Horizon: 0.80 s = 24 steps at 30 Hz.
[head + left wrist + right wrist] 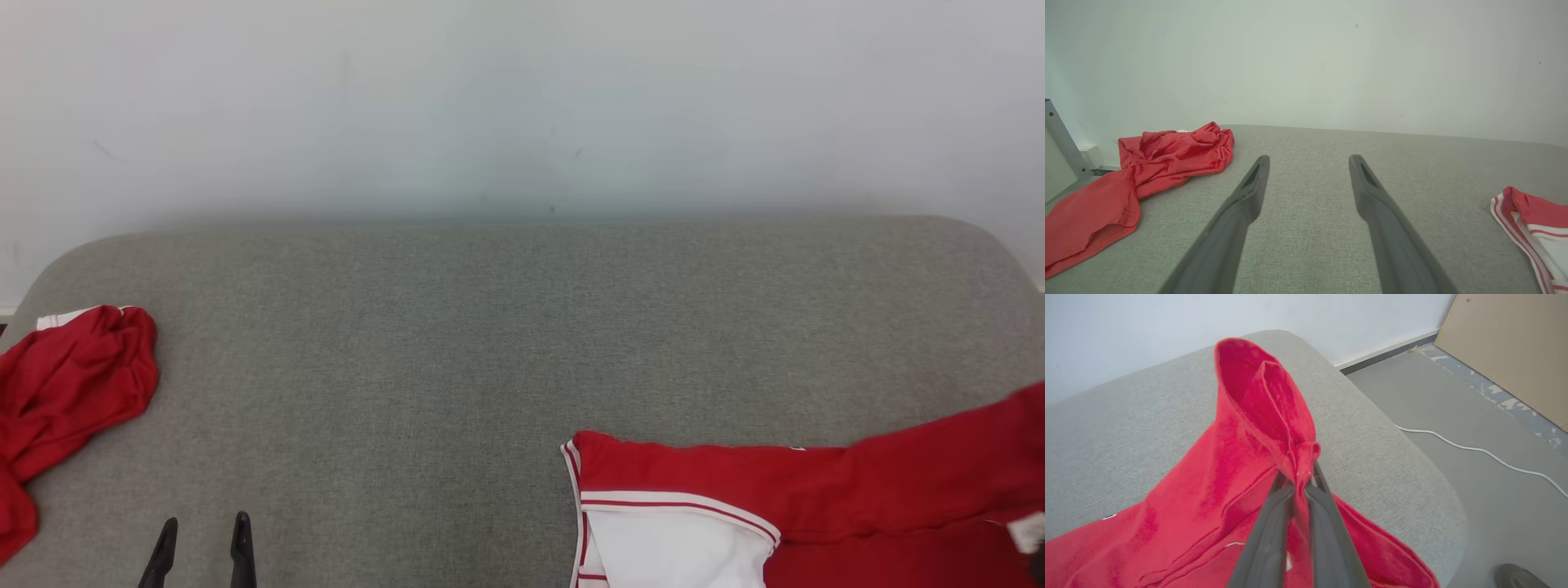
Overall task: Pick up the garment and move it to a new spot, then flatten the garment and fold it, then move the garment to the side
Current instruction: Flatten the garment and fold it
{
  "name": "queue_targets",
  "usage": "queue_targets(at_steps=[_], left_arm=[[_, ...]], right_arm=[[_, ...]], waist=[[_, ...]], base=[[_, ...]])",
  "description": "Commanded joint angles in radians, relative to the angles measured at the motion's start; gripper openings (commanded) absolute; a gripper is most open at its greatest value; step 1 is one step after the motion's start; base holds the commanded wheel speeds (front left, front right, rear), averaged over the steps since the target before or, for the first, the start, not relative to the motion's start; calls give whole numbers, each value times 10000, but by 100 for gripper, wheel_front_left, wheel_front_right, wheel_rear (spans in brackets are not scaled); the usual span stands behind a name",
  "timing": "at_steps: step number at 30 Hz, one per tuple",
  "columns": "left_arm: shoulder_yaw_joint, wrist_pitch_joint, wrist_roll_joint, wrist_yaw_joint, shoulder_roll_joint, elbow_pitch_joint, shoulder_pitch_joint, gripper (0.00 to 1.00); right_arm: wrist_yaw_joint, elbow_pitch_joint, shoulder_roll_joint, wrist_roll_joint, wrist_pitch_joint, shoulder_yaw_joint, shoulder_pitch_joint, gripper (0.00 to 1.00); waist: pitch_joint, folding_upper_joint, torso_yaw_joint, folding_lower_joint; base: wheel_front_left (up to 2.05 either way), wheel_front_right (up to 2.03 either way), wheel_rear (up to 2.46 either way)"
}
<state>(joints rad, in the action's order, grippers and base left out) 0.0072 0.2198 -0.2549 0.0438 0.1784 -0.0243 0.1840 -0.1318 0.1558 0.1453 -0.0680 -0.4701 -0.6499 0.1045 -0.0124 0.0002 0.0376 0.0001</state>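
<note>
A pale wall (522,98) takes the whole 12 o'clock half of the head view; below it lies a grey fabric-covered padded surface (490,343) with rounded far corners, reaching from 9 o'clock to 3 o'clock and down to the bottom edge; in the right wrist view a grey floor (1453,416) shows past the surface's rounded corner, toward 3 o'clock.

The garment (816,490), red with white panels and red-and-white striped trim, lies on the surface at about 4 o'clock in the head view; its striped edge is nearest the centre and its red part rises toward 3 o'clock, lifted off the surface; the same striped edge shows at 4 o'clock in the left wrist view.

A second red cloth (73,384), crumpled, with a little white trim at its far edge, sits at 9 o'clock on the surface, well apart from the garment; part of it hangs over the surface's left edge.

A beige board (1515,347) stands at 2 o'clock in the right wrist view.

The right gripper (1299,477) has its fingers pinched narrow on a bunched fold of the garment, the cloth peaking above the tips; the left gripper (206,521) sits at 7 o'clock in the head view, spread wide with nothing between its fingers, above bare surface.

A thin white cable (1474,449) runs across the floor from 3 o'clock toward 4 o'clock.
</note>
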Motion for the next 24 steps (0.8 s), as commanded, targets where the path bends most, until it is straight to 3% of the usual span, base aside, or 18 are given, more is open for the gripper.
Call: queue_targets(at_steps=[1, 9, 15, 19, 24], left_arm=[[6, 63, -110, -33, -15, 8, 75, 100], [-159, 86, -163, -20, -64, 181, -97, 100], [-216, 56, -188, 33, 6, 260, -192, 100], [-300, 34, -196, 52, 22, 291, -242, 100], [-375, 26, -225, 36, 27, 329, -203, 100]], right_arm=[[23, -365, -218, -429, -199, 577, -143, 0], [23, -1640, -895, -2080, -977, 4322, -675, 0], [23, -1326, -952, -3541, -806, 7042, -848, 0], [23, -622, -946, -3836, -398, 8151, -614, 0], [21, 324, -947, -3963, 334, 8597, -185, 0]], waist=[[-37, -2, -130, -1], [-101, -2, -160, -1], [-88, -2, 136, -1], [-68, -2, 394, -1], [-14, -2, 658, -1]], base=[[0, 0, 0], [0, 0, 0], [0, 0, 0], [0, 0, 0], [0, 0, 0]])
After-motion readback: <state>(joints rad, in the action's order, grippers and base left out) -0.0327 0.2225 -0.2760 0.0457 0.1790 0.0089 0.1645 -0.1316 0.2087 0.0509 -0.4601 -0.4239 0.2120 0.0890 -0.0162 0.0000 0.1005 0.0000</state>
